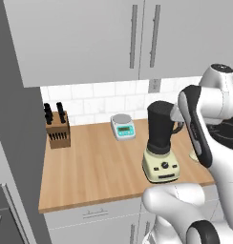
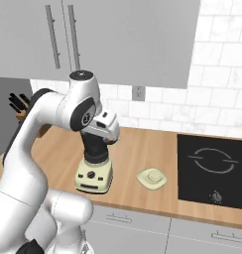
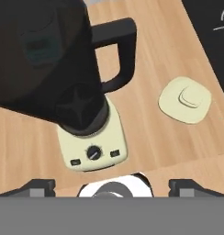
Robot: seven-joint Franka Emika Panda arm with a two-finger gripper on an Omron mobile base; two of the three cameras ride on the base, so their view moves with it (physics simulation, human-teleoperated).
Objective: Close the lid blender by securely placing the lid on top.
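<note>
blender (image 3: 63,82): glossy dark jar, smooth cream base
lid (image 3: 185,99): matt cream plastic
counter (image 1: 99,167): smooth light wood

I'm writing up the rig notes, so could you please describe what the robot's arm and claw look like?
The arm is glossy white, built of rounded, tube-like segments with dark grey to black joint bands and round joint caps. The hand is a boxy white block. The claw has two small dark fingertips. No cables are visible.
</note>
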